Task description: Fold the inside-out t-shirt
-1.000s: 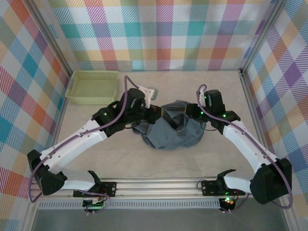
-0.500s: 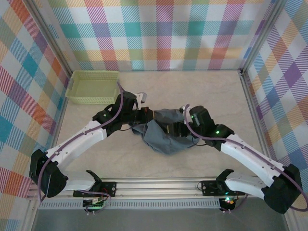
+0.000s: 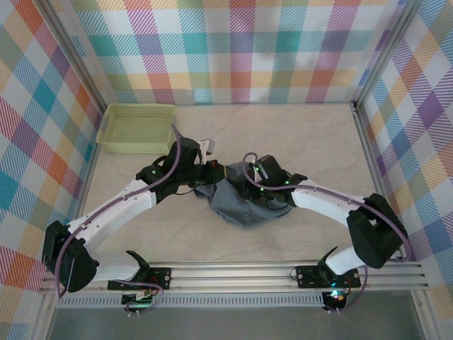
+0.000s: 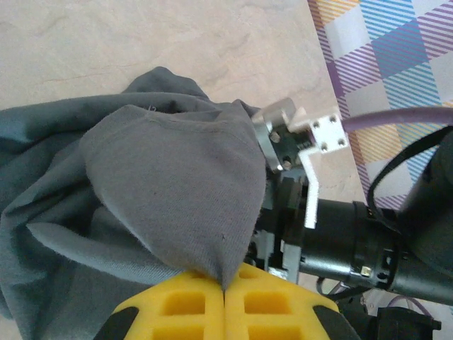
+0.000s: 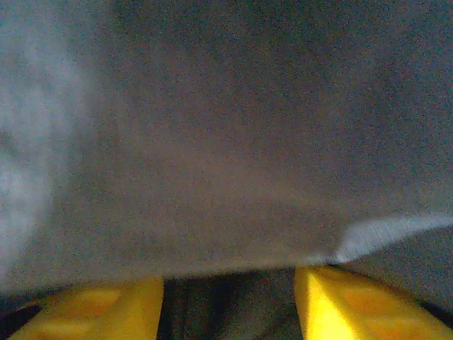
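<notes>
The inside-out t-shirt (image 3: 244, 209) lies bunched in a slate blue-grey heap at the table's middle. My left gripper (image 3: 221, 172) is at its upper left edge, shut on a pointed fold of the cloth (image 4: 177, 177), which runs down into the pinch between the yellow fingers (image 4: 184, 308). My right gripper (image 3: 246, 187) reaches in from the right, close beside the left one, with its nose in the shirt. In the right wrist view its yellow fingers (image 5: 354, 304) stand apart, grey cloth (image 5: 226, 142) hangs blurred just ahead of them, and the gap between them is dark.
A pale yellow-green mesh basket (image 3: 136, 127) stands at the back left by the wall. Plaid walls close in the left, back and right sides. The right arm's black wrist and white bracket (image 4: 318, 177) sit just right of the held fold.
The right arm has swung left across the shirt to meet the left gripper, and its jaws have come apart. The left gripper moved slightly and the heap has drawn in smaller.
</notes>
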{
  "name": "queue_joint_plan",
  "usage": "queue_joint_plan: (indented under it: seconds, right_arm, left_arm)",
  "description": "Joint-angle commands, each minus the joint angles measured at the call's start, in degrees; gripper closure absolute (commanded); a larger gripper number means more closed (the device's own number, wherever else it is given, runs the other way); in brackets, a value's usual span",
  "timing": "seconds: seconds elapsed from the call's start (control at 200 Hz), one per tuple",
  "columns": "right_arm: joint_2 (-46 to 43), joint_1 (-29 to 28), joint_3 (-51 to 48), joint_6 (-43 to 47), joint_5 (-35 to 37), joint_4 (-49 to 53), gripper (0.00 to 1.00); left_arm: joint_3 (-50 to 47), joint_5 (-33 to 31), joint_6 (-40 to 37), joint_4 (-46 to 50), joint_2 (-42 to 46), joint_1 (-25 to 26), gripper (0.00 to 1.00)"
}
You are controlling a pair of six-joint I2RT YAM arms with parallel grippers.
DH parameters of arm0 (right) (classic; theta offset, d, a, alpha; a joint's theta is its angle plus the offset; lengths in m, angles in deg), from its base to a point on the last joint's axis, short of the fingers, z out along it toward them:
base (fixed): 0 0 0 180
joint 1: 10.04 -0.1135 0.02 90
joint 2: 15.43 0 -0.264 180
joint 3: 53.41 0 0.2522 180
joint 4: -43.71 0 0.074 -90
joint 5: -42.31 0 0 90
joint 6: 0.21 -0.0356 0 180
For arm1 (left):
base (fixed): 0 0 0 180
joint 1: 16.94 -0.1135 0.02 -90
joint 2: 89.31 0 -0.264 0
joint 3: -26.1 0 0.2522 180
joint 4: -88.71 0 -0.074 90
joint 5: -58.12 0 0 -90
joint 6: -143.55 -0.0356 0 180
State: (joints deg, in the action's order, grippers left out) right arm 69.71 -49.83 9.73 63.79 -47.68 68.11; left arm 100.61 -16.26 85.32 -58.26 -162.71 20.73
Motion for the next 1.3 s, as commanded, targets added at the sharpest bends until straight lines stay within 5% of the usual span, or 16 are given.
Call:
queue_joint_plan:
  seconds: [0.0,0.16,0.31,0.46,0.82,1.05,1.135,1.295]
  right_arm:
    - [3.47,-0.33,2.83,0.24,0.35,-6.34,0.45]
    - [11.79,-1.80,8.40,-0.96,3.60,-4.77,0.42]
    - [13.00,-1.82,10.42,-1.53,9.30,-1.94,0.81]
    - [2.69,-2.00,7.73,1.22,5.42,0.48,1.00]
    - [-17.39,-1.72,4.75,0.39,-4.77,8.03,1.00]
    - [-25.01,1.71,1.45,-0.58,-12.39,5.62,1.00]
    - [-27.25,2.87,-0.86,-0.13,-15.05,3.22,1.00]
    - [-29.82,3.03,-3.38,1.32,-17.10,1.73,1.00]
  left_arm:
    - [-0.57,1.28,0.44,-1.93,1.24,-0.50,1.00]
    - [-0.57,1.74,1.01,-2.63,1.33,-0.49,1.00]
    - [0.17,-0.16,0.89,-1.03,1.48,-0.66,1.00]
    - [3.13,-7.69,0.24,6.85,-0.24,-3.03,1.00]
    - [8.33,-10.24,-4.14,12.92,-9.23,-7.08,1.00]
    - [10.04,-15.69,-6.95,19.53,-10.61,-5.97,0.74]
    - [8.34,-18.26,-8.78,18.19,-6.22,-2.54,0.62]
    - [5.72,-19.10,-11.82,13.66,0.10,5.78,0.55]
